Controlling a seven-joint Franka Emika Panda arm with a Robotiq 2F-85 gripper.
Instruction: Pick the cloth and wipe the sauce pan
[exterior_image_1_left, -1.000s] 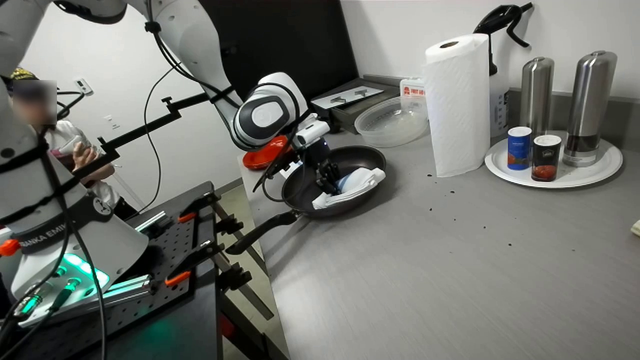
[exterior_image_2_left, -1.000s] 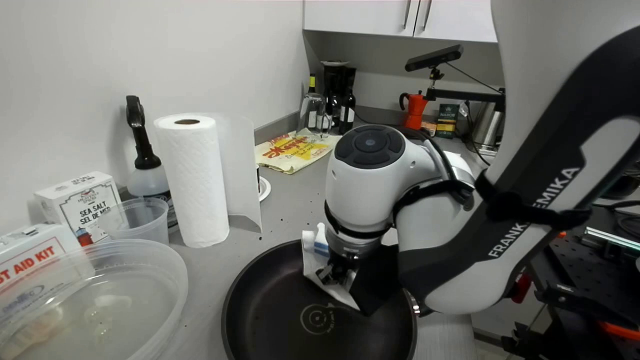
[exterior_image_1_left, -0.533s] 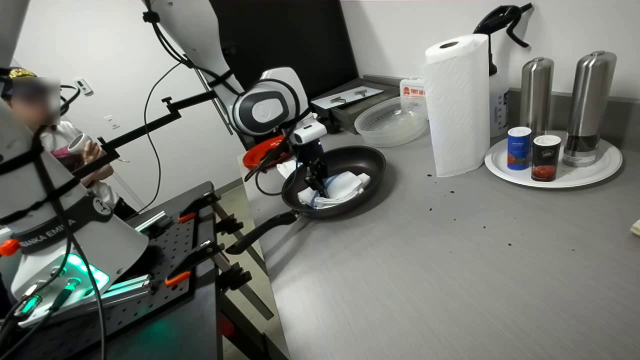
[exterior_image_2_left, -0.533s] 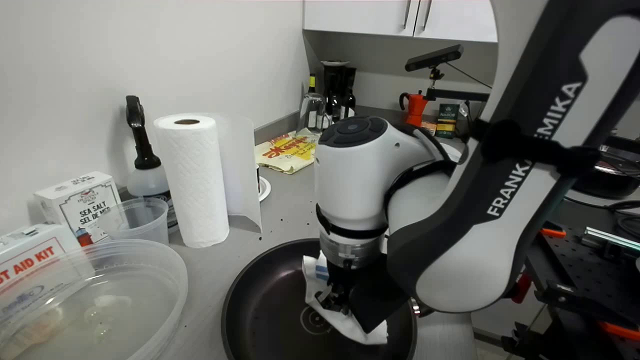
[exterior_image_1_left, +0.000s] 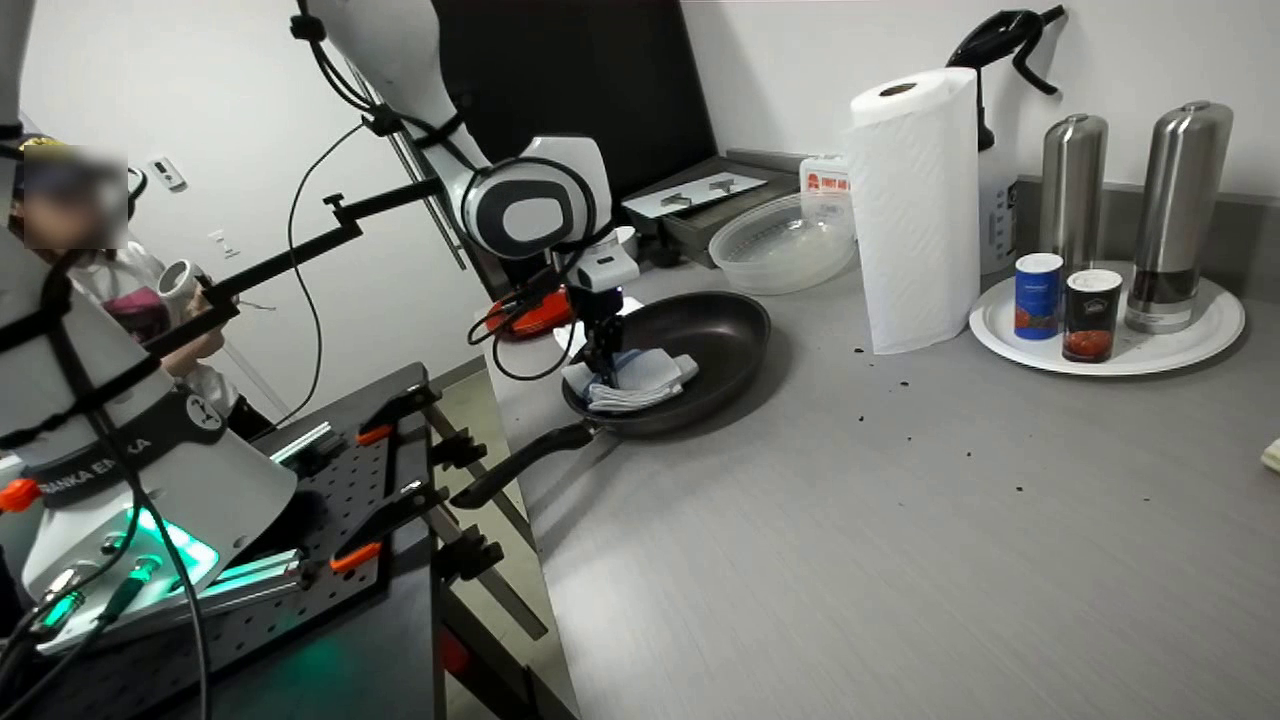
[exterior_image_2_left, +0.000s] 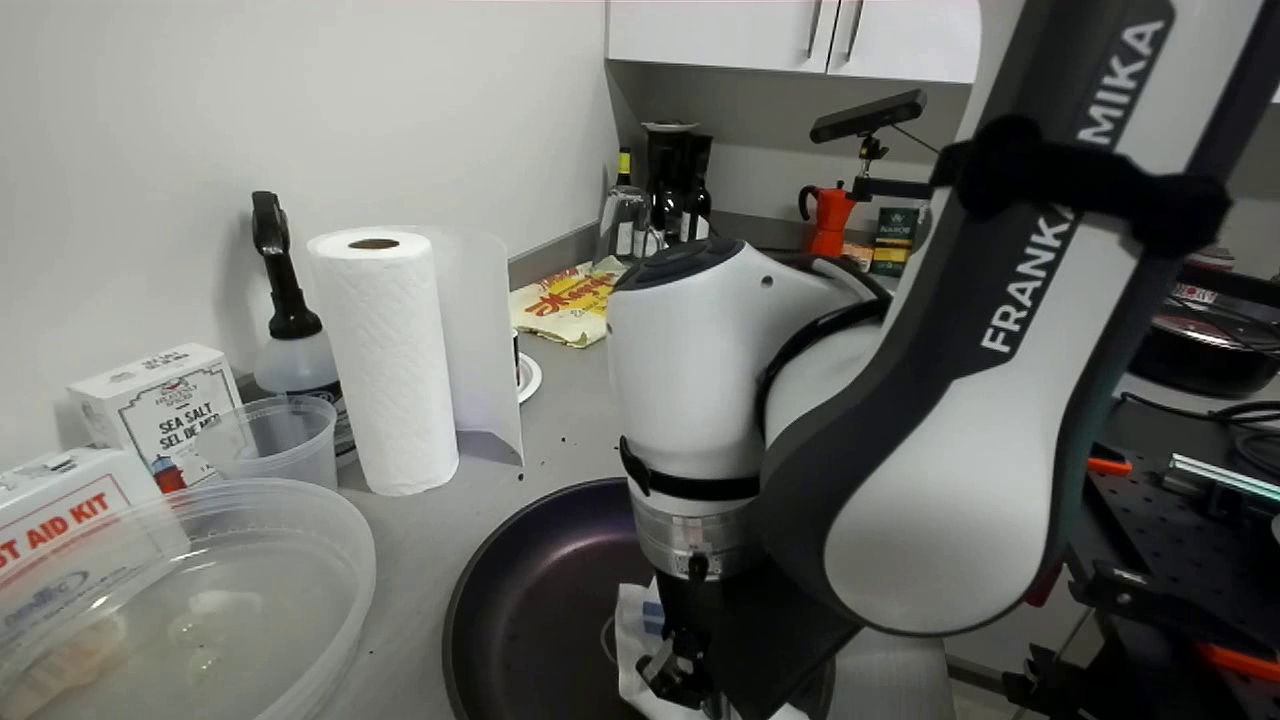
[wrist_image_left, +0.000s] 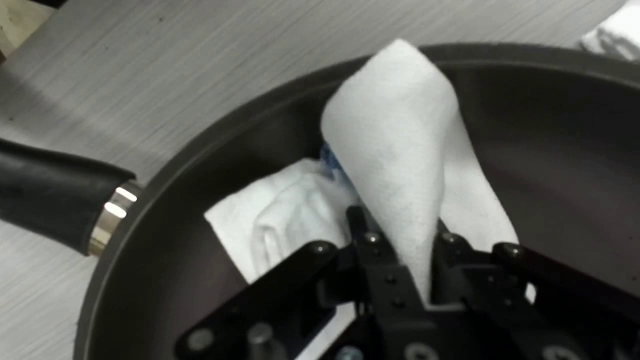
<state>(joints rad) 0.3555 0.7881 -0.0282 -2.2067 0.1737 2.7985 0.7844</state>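
The end effector (wrist_image_left: 400, 225) reaches down into the pan (exterior_image_1_left: 735, 330), its fingers (wrist_image_left: 389, 272) pinching the cloth (wrist_image_left: 395, 115). A fold of the cloth rises between the fingers, and the rest spreads to either side of the end effector, inside the pan; a bit of blue shows near one fingertip. In the wrist view the fold's tip overlaps the rim; whether it touches there, I cannot tell. The end effector is nearer the handle (exterior_image_1_left: 525, 465) than the pan's opposite side. On the desk (exterior_image_1_left: 900, 560), the red dish (exterior_image_1_left: 545, 318) sits near the end effector, outside the pan and partly hidden. The tub (exterior_image_1_left: 770, 280) and the roll (exterior_image_1_left: 915, 220) stand farther from it. The plate (exterior_image_1_left: 1150, 352), bearing two mills (exterior_image_1_left: 1180, 220) and two shakers (exterior_image_1_left: 1038, 300), lies well apart from the end effector.
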